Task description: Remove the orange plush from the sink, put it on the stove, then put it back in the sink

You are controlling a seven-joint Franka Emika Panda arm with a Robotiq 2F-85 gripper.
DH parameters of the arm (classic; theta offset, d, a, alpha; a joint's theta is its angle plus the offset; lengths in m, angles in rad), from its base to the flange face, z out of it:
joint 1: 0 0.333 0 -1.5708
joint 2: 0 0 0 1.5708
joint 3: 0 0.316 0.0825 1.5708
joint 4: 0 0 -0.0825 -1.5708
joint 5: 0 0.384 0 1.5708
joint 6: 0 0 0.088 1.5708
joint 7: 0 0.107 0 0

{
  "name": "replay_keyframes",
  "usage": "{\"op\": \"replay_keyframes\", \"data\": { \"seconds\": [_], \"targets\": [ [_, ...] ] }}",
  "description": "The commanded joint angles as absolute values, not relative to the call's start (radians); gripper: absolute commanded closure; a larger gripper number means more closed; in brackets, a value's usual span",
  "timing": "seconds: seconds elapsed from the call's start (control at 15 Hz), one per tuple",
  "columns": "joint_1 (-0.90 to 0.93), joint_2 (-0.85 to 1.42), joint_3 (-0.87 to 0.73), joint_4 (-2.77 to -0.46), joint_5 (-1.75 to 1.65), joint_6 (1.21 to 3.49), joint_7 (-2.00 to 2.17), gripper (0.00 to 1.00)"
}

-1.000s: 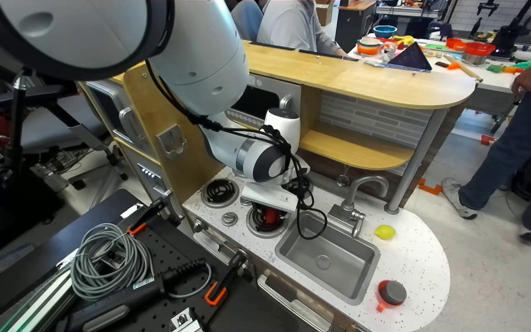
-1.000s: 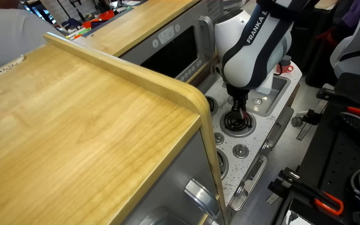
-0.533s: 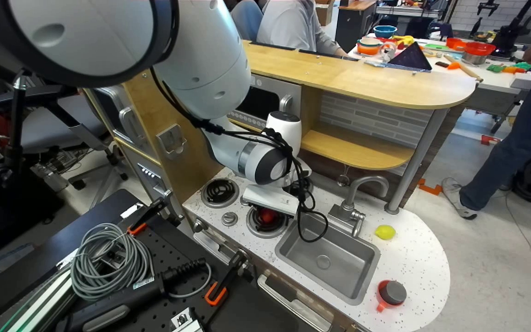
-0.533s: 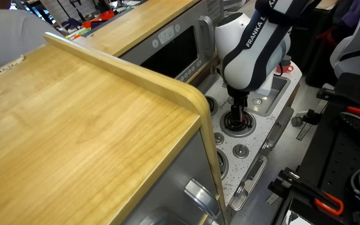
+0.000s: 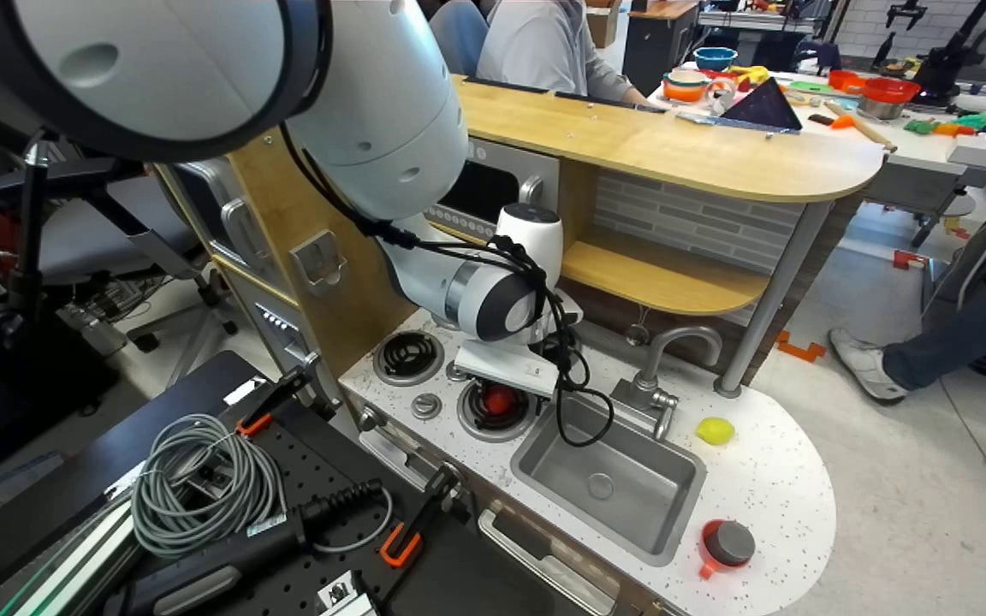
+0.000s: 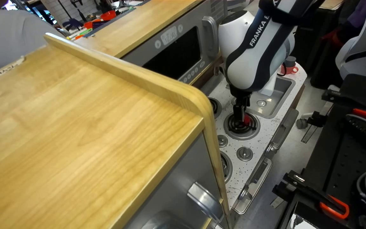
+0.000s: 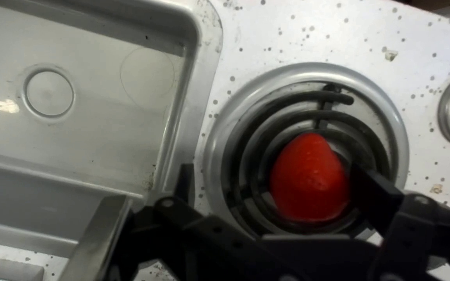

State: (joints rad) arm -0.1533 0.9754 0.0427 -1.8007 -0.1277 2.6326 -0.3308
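Gripper: held low over a burner, pointed down, its fingers spread apart
Red thing: set on the black coil of that burner, framed between the fingers in the wrist view and close to one of them; whether it is touched cannot be told; shown in both exterior views
Sink: placed just beside that burner, its round drain shown in the wrist view
Knobs: mounted on the speckled counter, near that burner
Lemon: rested on the counter near the tap, well apart from the gripper
Cup: stood on the counter near the sink, a grey piece at its top
Arm: stretched over the counter, black cables hung along it
Microwave: set above the counter
Table: placed across from the counter, with clamps at its edge and a grey cable coiled on it
Person: dressed in grey, partly hidden behind the wooden shelf
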Motion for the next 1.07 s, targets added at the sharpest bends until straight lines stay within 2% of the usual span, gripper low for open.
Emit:
{"op": "replay_keyframes", "data": {
  "seconds": [0.0, 0.2, 0.27, 0.33, 0.73, 0.8, 1.0],
  "targets": [
    [-0.142, 0.975, 0.041, -1.799, -0.123, 2.637, -0.311, 0.0],
    [-0.144, 0.978, 0.047, -1.792, -0.117, 2.619, -0.307, 0.0],
    [-0.143, 0.978, 0.045, -1.793, -0.118, 2.62, -0.305, 0.09],
    [-0.142, 0.98, 0.044, -1.792, -0.118, 2.62, -0.303, 0.28],
    [-0.14, 0.979, 0.033, -1.795, -0.128, 2.63, -0.303, 0.73],
    [-0.14, 0.978, 0.029, -1.794, -0.13, 2.628, -0.302, 0.77],
    [-0.154, 0.969, 0.013, -1.787, -0.133, 2.621, -0.309, 0.77]
  ]
}}
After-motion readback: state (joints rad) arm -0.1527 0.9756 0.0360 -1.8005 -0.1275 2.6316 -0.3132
